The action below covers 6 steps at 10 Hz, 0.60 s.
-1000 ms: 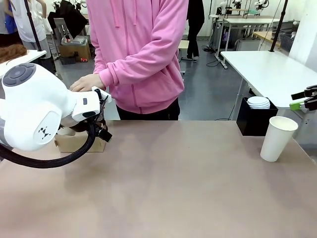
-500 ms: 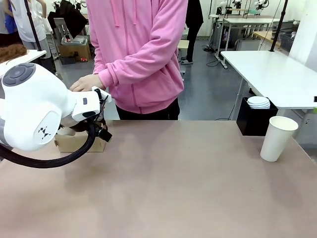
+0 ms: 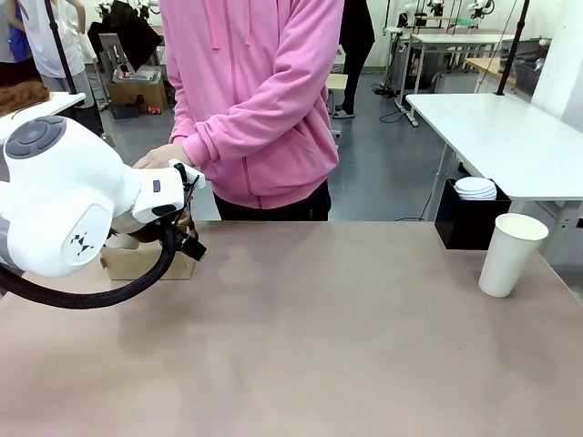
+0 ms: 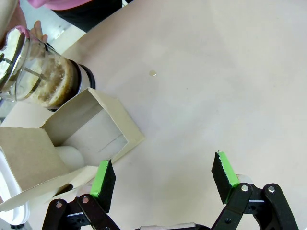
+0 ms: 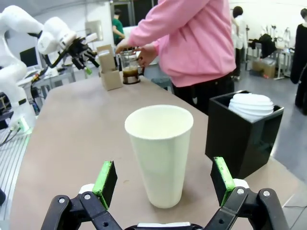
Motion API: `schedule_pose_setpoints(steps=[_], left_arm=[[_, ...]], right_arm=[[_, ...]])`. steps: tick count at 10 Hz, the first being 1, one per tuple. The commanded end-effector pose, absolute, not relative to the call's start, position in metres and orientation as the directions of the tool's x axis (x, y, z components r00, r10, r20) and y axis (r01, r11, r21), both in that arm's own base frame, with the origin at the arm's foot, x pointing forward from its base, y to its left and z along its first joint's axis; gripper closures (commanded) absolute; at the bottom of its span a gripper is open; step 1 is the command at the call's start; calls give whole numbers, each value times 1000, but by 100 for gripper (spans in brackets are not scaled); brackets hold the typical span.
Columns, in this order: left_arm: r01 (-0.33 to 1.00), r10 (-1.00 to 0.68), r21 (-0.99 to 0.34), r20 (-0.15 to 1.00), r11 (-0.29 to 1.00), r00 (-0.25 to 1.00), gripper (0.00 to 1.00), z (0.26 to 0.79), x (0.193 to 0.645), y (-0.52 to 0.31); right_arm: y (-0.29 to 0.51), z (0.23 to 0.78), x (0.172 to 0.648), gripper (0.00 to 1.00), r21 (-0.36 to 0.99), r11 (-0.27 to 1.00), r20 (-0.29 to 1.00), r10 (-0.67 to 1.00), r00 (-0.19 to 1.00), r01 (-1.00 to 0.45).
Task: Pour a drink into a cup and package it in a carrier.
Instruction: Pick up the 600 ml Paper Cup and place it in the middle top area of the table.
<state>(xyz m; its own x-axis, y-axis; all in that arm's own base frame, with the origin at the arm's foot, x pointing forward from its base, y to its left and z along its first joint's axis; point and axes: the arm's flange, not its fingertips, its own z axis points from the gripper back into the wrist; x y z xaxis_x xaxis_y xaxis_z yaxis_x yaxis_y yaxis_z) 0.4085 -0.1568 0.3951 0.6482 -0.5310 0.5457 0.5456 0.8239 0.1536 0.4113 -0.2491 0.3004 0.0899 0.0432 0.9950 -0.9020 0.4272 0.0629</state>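
The drink is dark brown liquid in a glass jug [image 4: 45,81] beside the carrier [image 4: 91,129], a brown cardboard tray. A person's hand [image 4: 34,29] is at the jug's top. My left gripper [image 4: 163,177] hovers open above the table next to the carrier, holding nothing. In the front view my left arm [image 3: 64,200] covers most of the carrier [image 3: 146,264]. The white paper cup [image 5: 160,153] stands upright, centred just ahead of my open right gripper [image 5: 163,181], untouched. The cup [image 3: 512,253] is at the table's far right. Jug [image 5: 129,69] and carrier [image 5: 110,72] show far off.
A person in a pink hoodie [image 3: 255,100] stands at the far edge, one hand [image 3: 164,157] over the jug. A black box [image 5: 244,134] holding a stack of white lids [image 5: 252,105] stands beside the cup.
My right gripper, at the front view's right edge a second ago, has moved out of that view. The person's hand has shifted slightly. The left arm is still.
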Motion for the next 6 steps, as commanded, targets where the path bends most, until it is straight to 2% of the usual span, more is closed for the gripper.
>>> schedule_pose_setpoints(steps=[1,6], left_arm=[[546,-531,154,549,824,646,0,397,408,-157],[546,-531,154,549,824,646,0,397,408,-157]], right_arm=[[-244,281,422,0,44,417,998,31,63,-908],[-210,256,431,0,85,434,995,4,96,-897]])
